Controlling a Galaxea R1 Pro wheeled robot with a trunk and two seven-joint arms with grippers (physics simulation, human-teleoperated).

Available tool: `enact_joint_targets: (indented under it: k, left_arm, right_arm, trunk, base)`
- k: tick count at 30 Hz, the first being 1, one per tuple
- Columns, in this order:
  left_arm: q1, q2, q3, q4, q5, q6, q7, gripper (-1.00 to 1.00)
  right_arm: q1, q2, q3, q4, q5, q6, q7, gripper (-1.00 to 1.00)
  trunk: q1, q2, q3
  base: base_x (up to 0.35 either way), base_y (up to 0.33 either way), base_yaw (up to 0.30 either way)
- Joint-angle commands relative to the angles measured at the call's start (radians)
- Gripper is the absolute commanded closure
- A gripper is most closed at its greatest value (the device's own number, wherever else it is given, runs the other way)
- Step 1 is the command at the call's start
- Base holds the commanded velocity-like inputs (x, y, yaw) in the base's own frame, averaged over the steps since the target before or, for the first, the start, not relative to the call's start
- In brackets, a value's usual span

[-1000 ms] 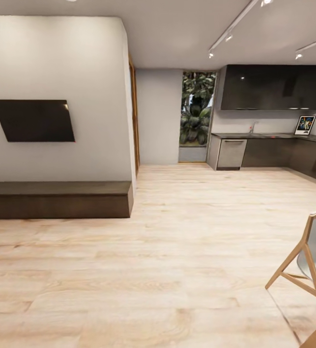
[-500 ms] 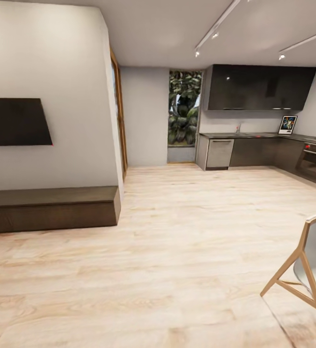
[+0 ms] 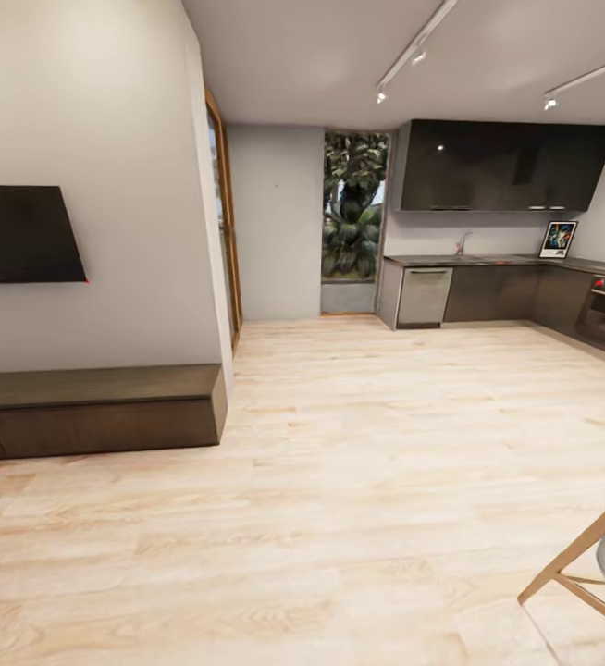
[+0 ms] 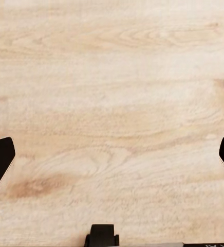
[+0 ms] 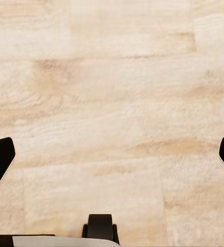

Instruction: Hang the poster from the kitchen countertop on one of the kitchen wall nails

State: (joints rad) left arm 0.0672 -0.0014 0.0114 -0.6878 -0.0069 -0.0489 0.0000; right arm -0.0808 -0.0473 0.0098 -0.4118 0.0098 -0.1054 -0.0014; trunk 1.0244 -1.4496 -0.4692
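Room, head view: pale wood floor point(image 3: 358, 481) is seen stretching to a far kitchen.
Poster, head view: the poster point(image 3: 558, 240) is propped upright on the kitchen countertop point(image 3: 487, 260), against the wall, well away.
Left wrist view: left gripper point(image 4: 112, 154) is held with fingers wide apart, nothing gripped, above floor.
Right wrist view: right gripper point(image 5: 112, 154) is likewise spread, nothing gripped, above floor.

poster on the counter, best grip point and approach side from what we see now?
Tentative, it is far off. The poster stands upright on the kitchen countertop, leaning back at the wall, face to the room. Its thin framed side edges look like the part to pinch, coming from the front over the worktop, since the wall blocks the back. Both the left gripper and right gripper are open over the wooden floor.
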Motion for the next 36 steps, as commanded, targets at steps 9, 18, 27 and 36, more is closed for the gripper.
enact_joint_targets:
  k: [9, 18, 27, 36]
  left_arm:
    - [0.0, 0.0, 0.001, -0.001, -0.001, -0.002, 0.0, -1.0]
    - [0.0, 0.0, 0.001, -0.001, -0.001, -0.002, 0.0, -1.0]
    - [0.0, 0.0, 0.001, -0.001, -0.001, -0.002, 0.0, -1.0]
    - [0.0, 0.0, 0.001, -0.001, -0.001, -0.002, 0.0, -1.0]
  right_arm:
    - [-0.001, 0.0, 0.001, 0.002, 0.001, -0.003, 0.0, -1.0]
    - [-0.001, 0.0, 0.001, 0.002, 0.001, -0.003, 0.0, -1.0]
    - [-0.001, 0.0, 0.001, 0.002, 0.001, -0.003, 0.0, -1.0]
    - [-0.001, 0.0, 0.001, 0.002, 0.001, -0.003, 0.0, -1.0]
  trunk:
    - [0.001, 0.0, -0.001]
    - [0.001, 0.0, -0.001]
    - [0.001, 0.0, -0.001]
    - [0.001, 0.0, -0.001]
  base:
    - [0.335, 0.0, 0.0]
    - [0.335, 0.0, 0.0]
    - [0.335, 0.0, 0.0]
    - [0.335, 0.0, -0.155]
